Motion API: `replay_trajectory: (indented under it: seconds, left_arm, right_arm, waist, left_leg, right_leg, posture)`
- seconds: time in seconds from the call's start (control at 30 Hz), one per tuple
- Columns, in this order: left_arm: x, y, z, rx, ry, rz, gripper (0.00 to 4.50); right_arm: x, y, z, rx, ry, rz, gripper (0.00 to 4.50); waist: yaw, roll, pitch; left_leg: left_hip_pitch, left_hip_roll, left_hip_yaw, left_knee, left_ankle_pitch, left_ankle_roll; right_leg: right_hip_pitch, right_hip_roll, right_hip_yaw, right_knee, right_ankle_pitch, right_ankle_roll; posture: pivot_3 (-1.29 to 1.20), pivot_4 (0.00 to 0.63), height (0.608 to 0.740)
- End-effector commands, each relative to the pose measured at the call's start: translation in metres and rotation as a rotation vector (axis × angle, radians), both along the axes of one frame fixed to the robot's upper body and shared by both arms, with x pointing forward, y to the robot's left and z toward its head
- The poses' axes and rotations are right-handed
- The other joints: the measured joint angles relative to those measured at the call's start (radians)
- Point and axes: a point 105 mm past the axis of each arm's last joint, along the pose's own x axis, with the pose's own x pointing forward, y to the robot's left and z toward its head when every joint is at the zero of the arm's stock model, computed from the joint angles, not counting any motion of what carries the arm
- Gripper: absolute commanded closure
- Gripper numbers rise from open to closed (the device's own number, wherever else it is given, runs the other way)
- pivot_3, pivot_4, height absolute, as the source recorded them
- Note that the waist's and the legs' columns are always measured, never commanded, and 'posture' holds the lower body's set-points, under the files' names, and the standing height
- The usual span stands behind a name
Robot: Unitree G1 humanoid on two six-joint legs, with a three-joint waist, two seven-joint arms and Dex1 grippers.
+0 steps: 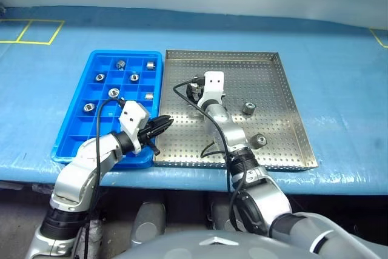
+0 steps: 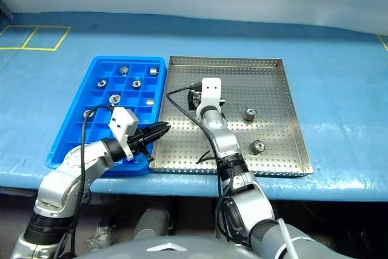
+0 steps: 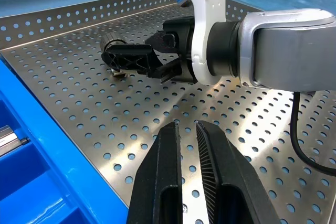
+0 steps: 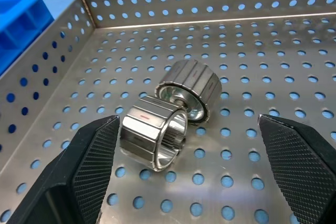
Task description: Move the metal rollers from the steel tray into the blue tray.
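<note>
On the blue-covered table, the steel tray sits just right of the blue tray, long sides touching or nearly so. Right gripper is low over the steel tray's perforated floor near its far-left area, fingers spread wide with nothing clamped. Between them, in the right wrist view, lie two metal rollers: the nearer roller tilted on its side, close beside the left finger, possibly touching it, hard to tell from this angle. The second roller lies just behind, touching the first. Right finger stands well apart from both.

Two more rollers rest loose on the steel tray to the right of that arm: one mid-tray, one nearer the front rim.

Left gripper hovers at the seam between the two trays, over the steel tray's left rim near its front, pointing right; fingers pressed together, holding nothing.

Blue tray holds about seven rollers in separate compartments in its far half, e.g. far row, next rows. Near compartments partly hidden by the left arm.
</note>
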Motion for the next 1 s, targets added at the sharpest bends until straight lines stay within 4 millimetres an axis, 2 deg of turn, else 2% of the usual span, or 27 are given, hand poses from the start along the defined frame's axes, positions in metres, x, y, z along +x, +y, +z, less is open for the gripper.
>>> replay_trajectory:
  seconds: [0.03, 0.3, 0.4, 0.5, 0.77, 1.0]
  left_arm:
    - [-0.002, -0.004, 0.013, -0.02, -0.05, -0.015, 3.92]
    - [-0.002, -0.004, 0.014, -0.022, -0.05, -0.014, 3.92]
    - [-0.002, -0.004, 0.013, -0.022, -0.048, -0.014, 3.92]
    - [-0.002, -0.004, 0.013, -0.021, -0.048, -0.013, 3.92]
    - [-0.001, -0.004, 0.013, -0.021, -0.048, -0.015, 3.92]
    - [0.002, -0.004, 0.014, -0.018, -0.055, -0.021, 3.92]
  right_arm:
    - [0.004, 0.042, 0.042, 0.116, -0.092, 0.056, 0.02]
    - [0.008, 0.027, 0.035, 0.084, -0.067, -0.051, 0.02]
    - [0.008, 0.029, 0.034, 0.079, -0.067, -0.029, 0.02]
    - [0.007, 0.032, 0.033, 0.093, -0.069, -0.002, 0.59]
    - [0.005, 0.025, 0.025, 0.093, -0.053, 0.009, 3.18]
    - [-0.002, -0.001, 0.029, 0.131, -0.08, 0.002, 3.2]
  waist:
    - [0.0, 0.0, 0.0]
    - [0.001, 0.0, 0.0]
    - [0.001, 0.0, 0.0]
    - [0.001, 0.0, 0.0]
    - [0.001, 0.0, 0.0]
    - [0.0, 0.0, 0.0]
  left_leg:
    - [0.0, 0.0, 0.0, 0.0, 0.0, 0.0]
    - [0.0, 0.0, 0.0, 0.0, 0.0, 0.0]
    - [0.0, 0.0, 0.0, 0.0, 0.0, 0.0]
    - [0.0, 0.0, 0.0, 0.0, 0.0, 0.0]
    - [0.0, 0.0, 0.0, 0.0, 0.0, 0.0]
    - [0.0, 0.0, 0.0, 0.0, 0.0, 0.0]
  right_leg:
    - [0.0, 0.0, 0.0, 0.0, 0.0, 0.0]
    - [0.0, 0.0, 0.0, 0.0, 0.0, 0.0]
    - [0.0, 0.0, 0.0, 0.0, 0.0, 0.0]
    - [0.0, 0.0, 0.0, 0.0, 0.0, 0.0]
    - [0.0, 0.0, 0.0, 0.0, 0.0, 0.0]
    - [0.0, 0.0, 0.0, 0.0, 0.0, 0.0]
  posture:
    - [0.08, 0.15, 0.74]
    - [0.08, 0.15, 0.74]
    - [0.08, 0.15, 0.74]
    - [0.08, 0.15, 0.74]
    - [0.07, 0.15, 0.74]
    - [0.04, 0.15, 0.74]
